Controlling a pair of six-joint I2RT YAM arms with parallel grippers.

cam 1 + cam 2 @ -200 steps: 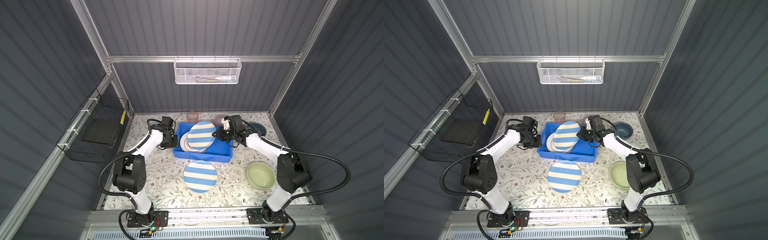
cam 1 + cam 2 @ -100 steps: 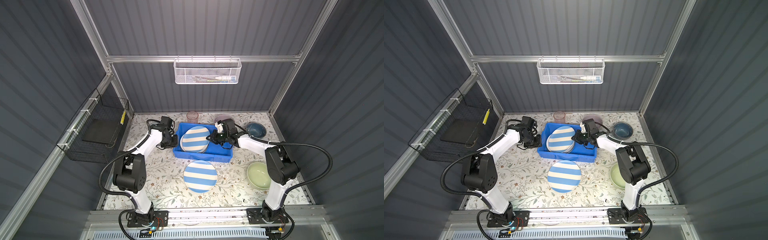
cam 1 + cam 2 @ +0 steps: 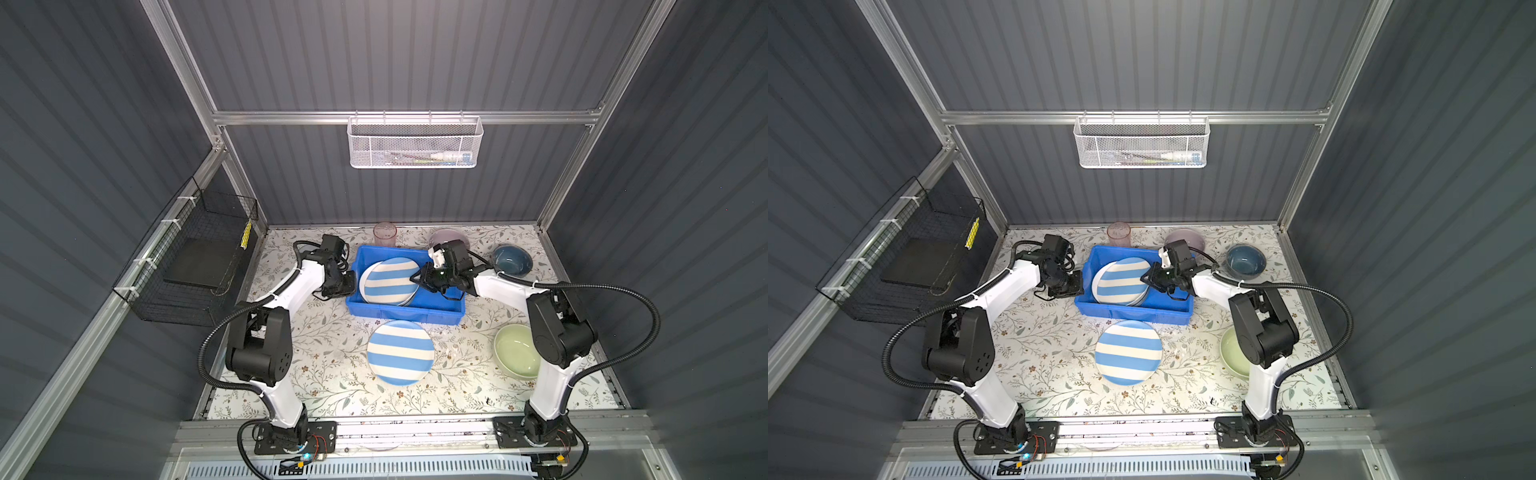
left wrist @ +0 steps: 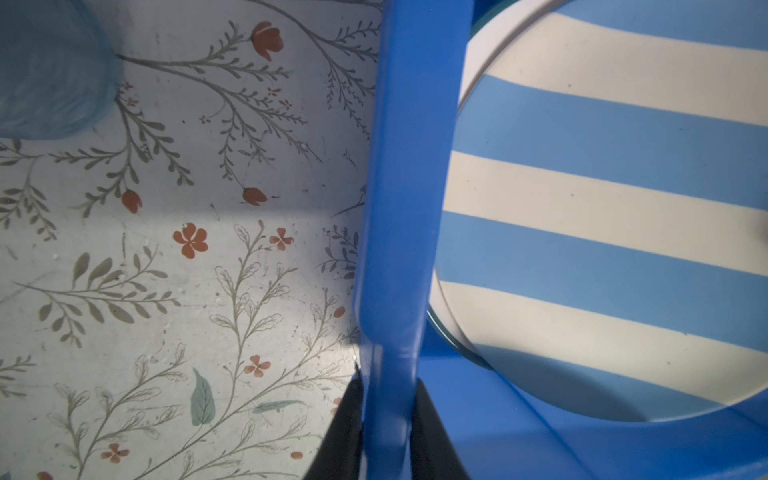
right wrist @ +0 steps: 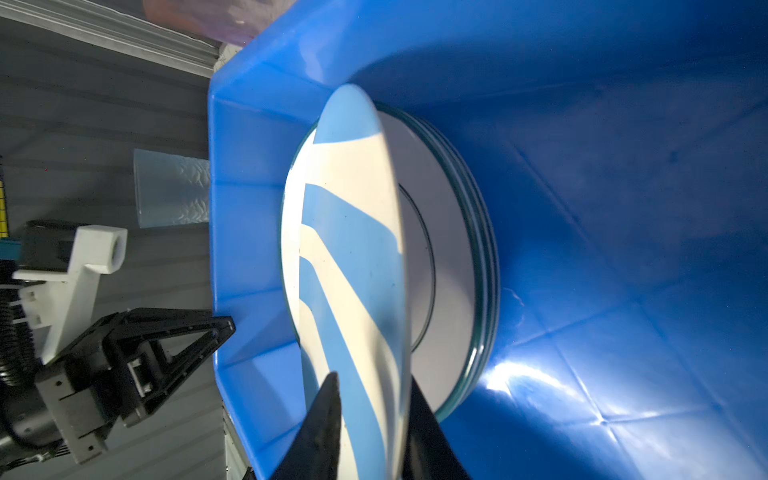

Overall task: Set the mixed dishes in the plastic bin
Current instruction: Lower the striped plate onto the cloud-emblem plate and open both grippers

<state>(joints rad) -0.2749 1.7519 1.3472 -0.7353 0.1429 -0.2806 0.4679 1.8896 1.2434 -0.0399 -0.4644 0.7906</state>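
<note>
My L tool [image 4: 386,380] clamps bin's [image 3: 405,312] left wall; R tool [image 5: 372,380] straddles striped plate [image 5: 353,249], grip unclear. Only wrist cam shows plate tilted.

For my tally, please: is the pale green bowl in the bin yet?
No, the pale green bowl sits on the table, outside the bin.

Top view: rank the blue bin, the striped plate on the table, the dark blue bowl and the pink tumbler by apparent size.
1. blue bin
2. striped plate on the table
3. dark blue bowl
4. pink tumbler
No close calls.
</note>
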